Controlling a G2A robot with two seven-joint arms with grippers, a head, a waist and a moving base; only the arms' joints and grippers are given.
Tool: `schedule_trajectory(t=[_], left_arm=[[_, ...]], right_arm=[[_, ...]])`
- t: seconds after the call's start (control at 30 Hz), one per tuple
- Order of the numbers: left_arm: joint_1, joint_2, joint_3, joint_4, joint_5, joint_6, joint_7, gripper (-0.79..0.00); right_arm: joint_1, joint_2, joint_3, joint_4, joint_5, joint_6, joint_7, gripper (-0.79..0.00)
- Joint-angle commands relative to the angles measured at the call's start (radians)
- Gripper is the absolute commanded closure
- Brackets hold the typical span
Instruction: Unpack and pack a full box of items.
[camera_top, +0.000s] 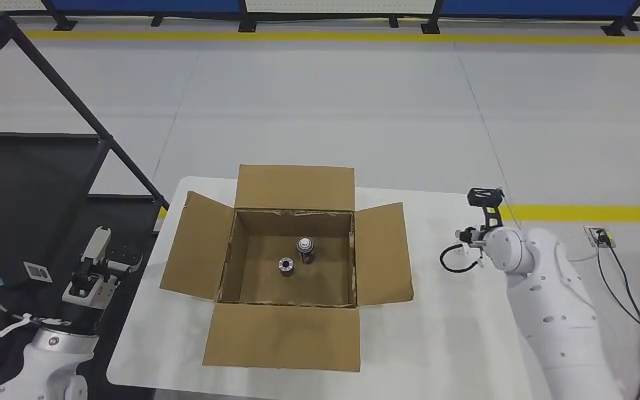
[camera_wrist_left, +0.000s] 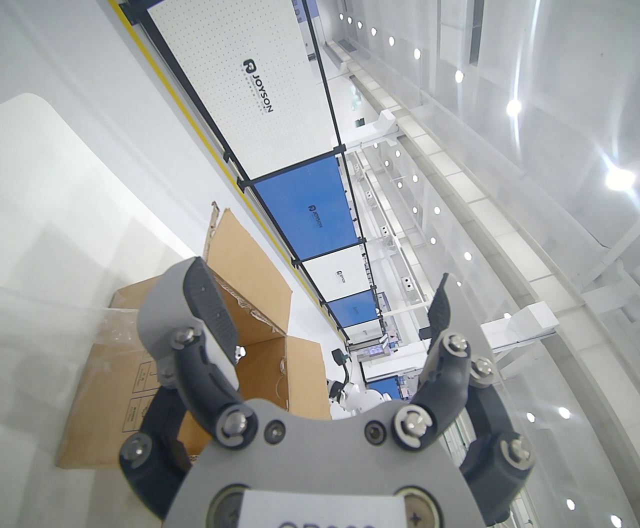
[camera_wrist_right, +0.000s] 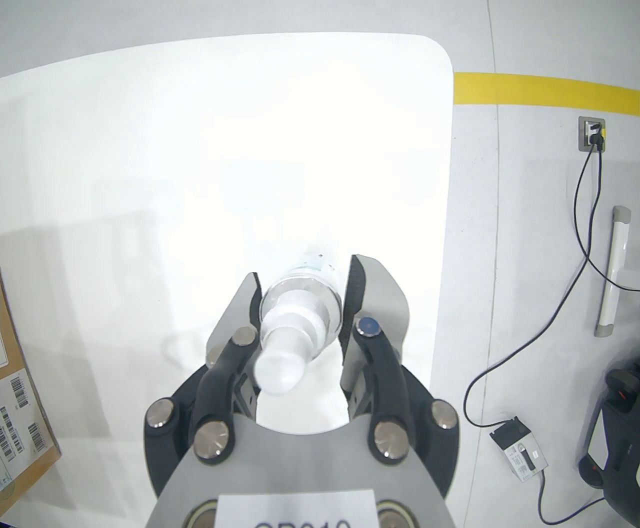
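An open cardboard box (camera_top: 283, 338) stands in the middle of the white table (camera_top: 450, 330) with all its flaps folded out. Inside it are a small upright bottle (camera_top: 305, 249) and a small round item (camera_top: 286, 266). My right gripper (camera_wrist_right: 304, 280) is partly open around a clear plastic bottle (camera_wrist_right: 300, 305) with a white cap, over the bare table to the right of the box; the same gripper (camera_top: 468, 243) hangs beyond the box's right flap. My left gripper (camera_wrist_left: 320, 295) is open and empty, pointing upward, off the table's left edge (camera_top: 100, 257), with the box (camera_wrist_left: 260, 280) beside it.
A black metal frame (camera_top: 80, 110) and a dark panel (camera_top: 50, 190) stand left of the table. On the floor to the right run a yellow line (camera_wrist_right: 545, 90), a wall socket (camera_wrist_right: 592, 132) and a black cable (camera_wrist_right: 580, 280). Bare table lies right of the box.
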Motion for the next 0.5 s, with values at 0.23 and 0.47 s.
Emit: schedule_trajectory(t=[0.23, 0.47], left_arm=[[0.000, 0.000, 0.000, 0.000, 0.000, 0.000, 0.000, -0.785], [0.000, 0.000, 0.000, 0.000, 0.000, 0.000, 0.000, -0.785]], right_arm=[[-0.008, 0.004, 0.020, -0.114, 0.017, 0.008, -0.066, -0.785], [-0.141, 0.001, -0.048, -0.650, -0.033, 0.034, -0.057, -0.785]])
